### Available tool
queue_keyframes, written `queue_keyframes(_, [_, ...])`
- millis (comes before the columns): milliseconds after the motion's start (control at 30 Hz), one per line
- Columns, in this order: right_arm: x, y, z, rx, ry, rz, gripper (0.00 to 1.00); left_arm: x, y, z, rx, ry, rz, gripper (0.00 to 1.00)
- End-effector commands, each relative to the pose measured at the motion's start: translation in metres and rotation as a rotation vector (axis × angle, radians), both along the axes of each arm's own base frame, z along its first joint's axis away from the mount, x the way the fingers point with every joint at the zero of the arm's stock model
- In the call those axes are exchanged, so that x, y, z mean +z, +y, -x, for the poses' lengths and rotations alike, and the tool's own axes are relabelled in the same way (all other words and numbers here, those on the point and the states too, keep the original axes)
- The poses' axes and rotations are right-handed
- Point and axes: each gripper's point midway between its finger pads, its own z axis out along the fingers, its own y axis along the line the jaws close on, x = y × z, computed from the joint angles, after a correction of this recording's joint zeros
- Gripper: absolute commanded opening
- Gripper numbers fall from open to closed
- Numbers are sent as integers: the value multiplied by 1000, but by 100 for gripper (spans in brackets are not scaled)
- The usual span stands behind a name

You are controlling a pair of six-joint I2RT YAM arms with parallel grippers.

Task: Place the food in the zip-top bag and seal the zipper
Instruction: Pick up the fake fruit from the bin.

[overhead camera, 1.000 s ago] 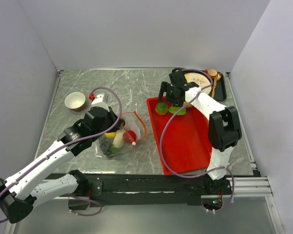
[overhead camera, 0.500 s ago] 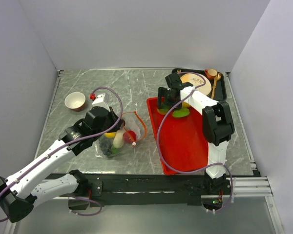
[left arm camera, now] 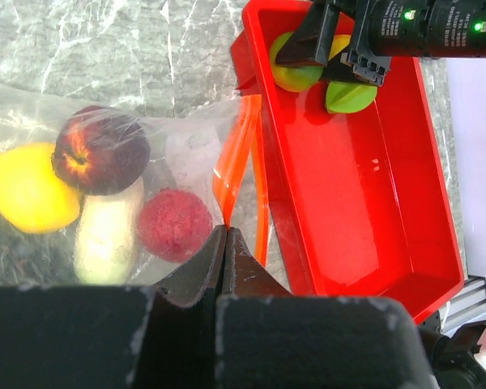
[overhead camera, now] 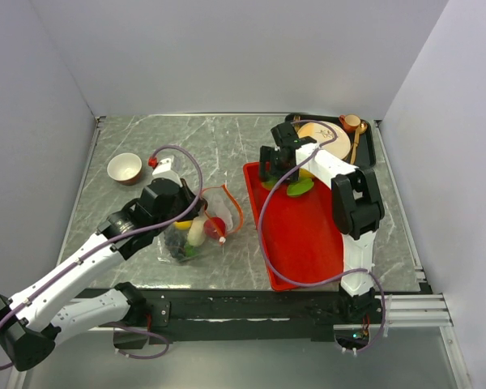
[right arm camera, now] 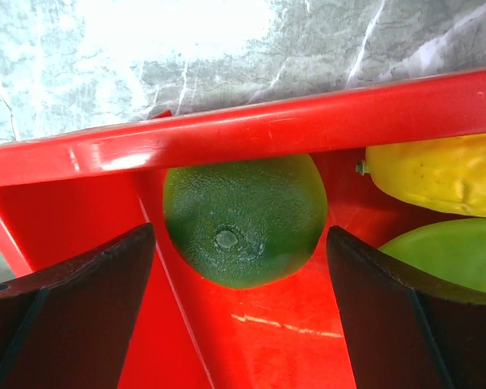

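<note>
The clear zip-top bag (overhead camera: 196,231) lies left of the red tray and holds a dark red peach (left arm camera: 101,150), a yellow pear (left arm camera: 24,190), a red berry (left arm camera: 174,225) and a pale piece (left arm camera: 105,239). Its orange-red zipper (left arm camera: 236,154) stands open in a loop. My left gripper (left arm camera: 225,232) is shut on the zipper strip at the bag's mouth. My right gripper (right arm camera: 239,243) is open, its fingers on either side of a green lime (right arm camera: 243,215) in the tray's far left corner. A yellow lemon (right arm camera: 437,174) and a green piece (right arm camera: 458,251) lie beside the lime.
The red tray (overhead camera: 308,239) sits right of centre, its wall just behind the lime. A cream plate (overhead camera: 324,134) with a gold spoon (overhead camera: 358,134) is on a black tray at the back right. A small bowl (overhead camera: 125,168) stands at the back left.
My right gripper has moved down at the tray's far left corner, around the lime. The left gripper and bag have not moved.
</note>
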Motion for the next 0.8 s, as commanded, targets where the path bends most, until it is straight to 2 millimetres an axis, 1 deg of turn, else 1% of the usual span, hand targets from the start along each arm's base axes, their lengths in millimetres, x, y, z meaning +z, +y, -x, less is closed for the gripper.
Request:
queue_keyframes(0, [9, 7, -10, 15, -37, -7, 87, 8, 3, 0, 22, -30, 31, 1])
queue_keyframes(67, [8, 6, -10, 13, -39, -10, 81, 7, 4, 1, 25, -27, 28, 1])
queue_keyframes(100, [9, 7, -10, 17, -45, -13, 76, 8, 5, 1, 26, -30, 29, 1])
queue_keyframes(267, [7, 8, -10, 13, -49, -19, 67, 8, 6, 3, 22, -30, 26, 1])
queue_keyframes(300, [9, 8, -11, 15, -54, -20, 61, 8, 6, 3, 23, -29, 24, 1])
queue_keyframes(367, [9, 9, -9, 20, -57, -25, 57, 8, 8, 4, 28, -31, 29, 1])
queue_keyframes(400, [13, 9, -9, 24, -68, -29, 51, 8, 8, 4, 29, -30, 31, 1])
queue_keyframes(467, [11, 8, -6, 29, -63, -30, 49, 6, 8, 6, 27, -31, 35, 1])
queue_keyframes(500, [14, 8, -5, 31, -70, -33, 45, 7, 8, 6, 25, -31, 40, 1])
queue_keyframes(567, [15, 7, -1, 34, -69, -37, 43, 6, 9, 7, 27, -30, 42, 1])
queue_keyframes(600, [22, 7, -1, 33, -85, -46, 43, 6, 9, 6, 29, -30, 40, 1])
queue_keyframes(667, [23, 6, 4, 36, -84, -51, 42, 5, 8, 6, 26, -27, 35, 1])
queue_keyframes(700, [31, 8, 5, 40, -104, -63, 42, 5, 8, 6, 22, -26, 32, 1])
queue_keyframes(733, [30, 5, 9, 36, -100, -61, 42, 6, 7, 6, 18, -28, 34, 1])
queue_keyframes(767, [40, 5, 11, 37, -120, -73, 41, 4, 6, 5, 18, -25, 30, 1])
